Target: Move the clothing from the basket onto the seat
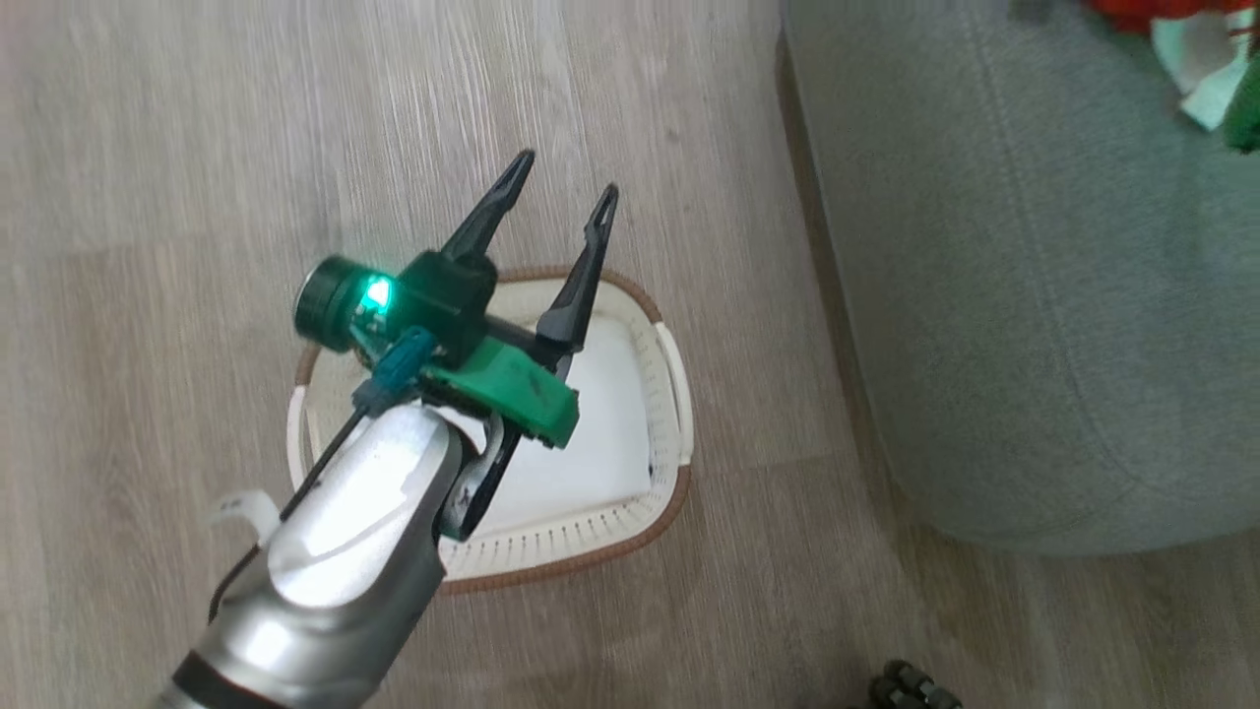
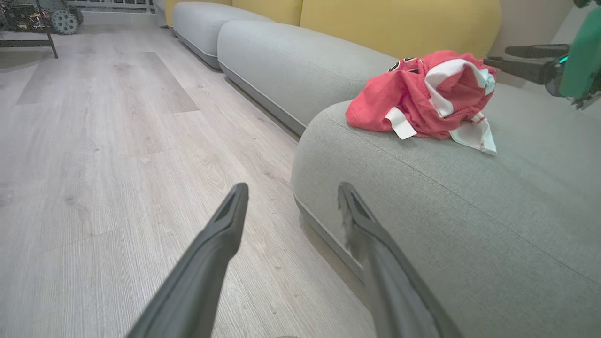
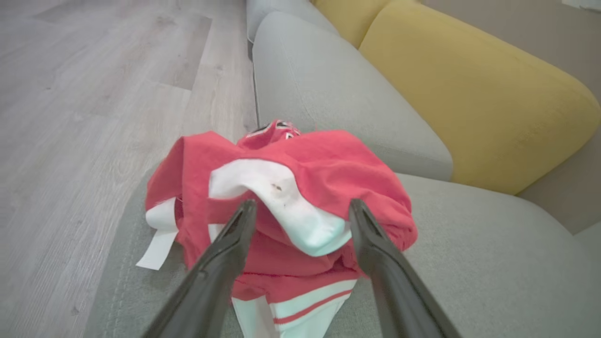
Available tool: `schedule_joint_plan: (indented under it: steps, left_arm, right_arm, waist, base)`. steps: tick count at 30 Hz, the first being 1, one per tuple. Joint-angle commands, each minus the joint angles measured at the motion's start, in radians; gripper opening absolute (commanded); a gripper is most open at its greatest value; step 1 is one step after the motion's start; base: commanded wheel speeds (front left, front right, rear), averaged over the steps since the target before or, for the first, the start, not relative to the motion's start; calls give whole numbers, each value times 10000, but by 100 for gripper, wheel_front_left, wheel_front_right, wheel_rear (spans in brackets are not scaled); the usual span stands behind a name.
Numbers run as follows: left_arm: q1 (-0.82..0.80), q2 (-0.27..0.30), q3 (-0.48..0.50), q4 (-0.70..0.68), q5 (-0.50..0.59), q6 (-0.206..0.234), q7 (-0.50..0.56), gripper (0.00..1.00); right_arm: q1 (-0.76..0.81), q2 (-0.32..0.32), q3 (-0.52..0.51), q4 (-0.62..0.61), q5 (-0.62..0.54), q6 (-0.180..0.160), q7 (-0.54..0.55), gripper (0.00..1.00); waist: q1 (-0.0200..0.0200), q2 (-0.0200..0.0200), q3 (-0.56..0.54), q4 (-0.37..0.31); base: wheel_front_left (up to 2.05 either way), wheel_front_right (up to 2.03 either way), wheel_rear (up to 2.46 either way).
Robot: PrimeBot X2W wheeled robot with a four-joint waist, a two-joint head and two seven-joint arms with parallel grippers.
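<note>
The red and white clothing [image 3: 300, 188] lies in a crumpled heap on the grey-green seat [image 3: 493, 263], near its front corner. My right gripper [image 3: 303, 203] is open just above the heap, one finger on each side of a white fold. The clothing [image 2: 422, 94] and my right gripper [image 2: 496, 54] beside it also show in the left wrist view. A strip of the clothing [image 1: 1152, 12] shows at the head view's top right. My left gripper [image 1: 569, 173] is open over the white basket [image 1: 630, 547], holding nothing. The basket's bare white bottom shows.
The basket stands on pale wood floor [image 1: 197, 148], a short gap left of the seat [image 1: 1034, 295]. Yellow back cushions [image 2: 399, 23] rise behind the seat, and a second grey cushion [image 2: 291, 61] continues the sofa. A wheeled frame [image 2: 63, 21] stands far off.
</note>
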Motion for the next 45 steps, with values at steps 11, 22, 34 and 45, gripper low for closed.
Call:
schedule_joint_plan:
  steps: [11, 22, 34, 45]
  left_arm:
    - [1215, -24, 1503, -137, -519, 647, -284, 100]
    - [3149, 243, 2990, -564, -366, 1085, -289, 100]
    - [5437, 102, 4456, -1557, -187, 1240, -290, 100]
    - [6819, -455, 5357, -2088, 191, 916, -290, 100]
  right_arm:
    - [1401, -34, 2025, -1559, 2444, -4, -115, 100]
    - [3289, 518, 2264, -3120, 3481, -4, -116, 100]
    - [5880, 2115, 2394, -4958, 3375, -4, -116, 100]
    - [8414, 2716, 2400, -6529, 3227, -4, -116, 100]
  waist:
    - [-1, 0, -2224, 291]
    - [-1, 0, -3338, 819]
    - [-1, 0, -4053, 1058]
    - [-1, 0, -4581, 1281]
  base:
    - [0, 0, 0]
    - [0, 0, 0]
    - [0, 0, 0]
    - [0, 0, 0]
